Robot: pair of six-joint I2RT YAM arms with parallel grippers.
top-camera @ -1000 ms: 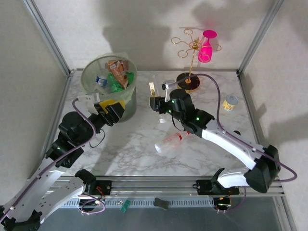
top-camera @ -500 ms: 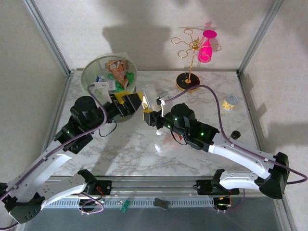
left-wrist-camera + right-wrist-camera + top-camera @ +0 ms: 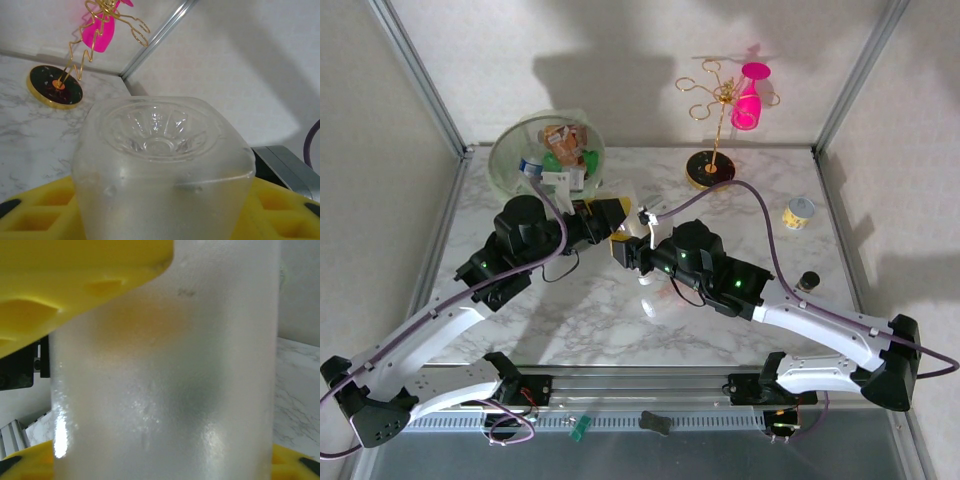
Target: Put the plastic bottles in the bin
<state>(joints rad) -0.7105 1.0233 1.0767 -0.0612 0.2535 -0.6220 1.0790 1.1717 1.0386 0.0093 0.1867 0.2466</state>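
A frosted clear plastic bottle (image 3: 160, 160) is held in the air between both grippers above the middle of the table (image 3: 570, 310). My left gripper (image 3: 160, 220) is shut on it, yellow pads (image 3: 40, 210) against its two sides, with the moulded base facing its camera. My right gripper (image 3: 165, 467) is shut on the same bottle (image 3: 170, 380), and a yellow left finger (image 3: 75, 280) presses its upper part. In the top view the grippers meet at the bottle (image 3: 633, 228). The pale green bin (image 3: 510, 175) stands behind them on the left. A second clear bottle (image 3: 658, 300) lies under the right arm.
The bin holds wrappers and other bottles (image 3: 560, 145). A gold wire stand (image 3: 715, 110) with a pink glass (image 3: 750, 95) stands at the back on a round black base (image 3: 708, 170). A small tin (image 3: 798, 212) sits at the right. Metal frame posts rise at both back corners.
My left arm swung from the bin's front to the table's middle. My right arm carried the bottle leftwards to meet it. The left jaws opened wide, then closed on the bottle.
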